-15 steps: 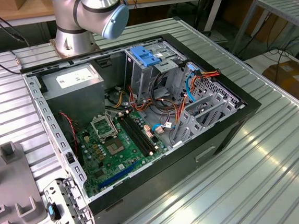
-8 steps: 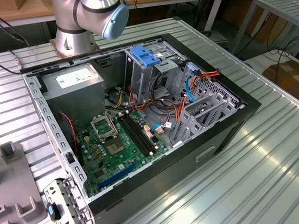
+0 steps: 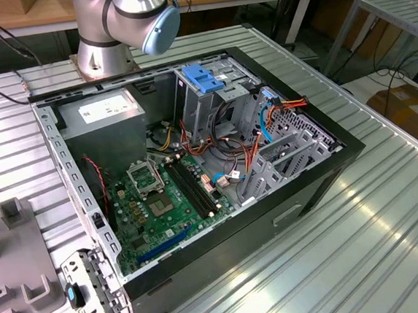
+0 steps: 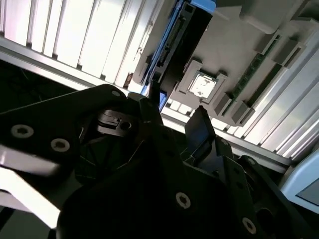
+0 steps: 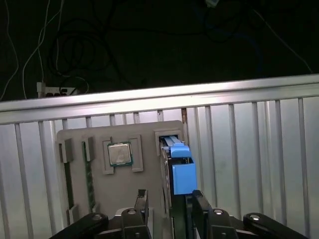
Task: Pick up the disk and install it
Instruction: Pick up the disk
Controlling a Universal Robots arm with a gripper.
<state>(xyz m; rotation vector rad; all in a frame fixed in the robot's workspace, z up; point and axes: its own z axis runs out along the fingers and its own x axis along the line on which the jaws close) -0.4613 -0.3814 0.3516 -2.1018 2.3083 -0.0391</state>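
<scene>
Pretty bright overall tbh, glare streaks across the ribbed table (image 3: 374,208) toward 4 o'clock in the exterior view, murky shadow inside the computer case (image 3: 205,274), slats blown out white behind a near-black gripper (image 4: 177,99) in the second wrist view.

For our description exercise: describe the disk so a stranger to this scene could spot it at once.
Find the grey parts tray on the ribbed metal table. At one end of it, the disk stands on edge in a slot, near the square processor chip. Nothing else on the tray has its bright blue plastic.
</scene>
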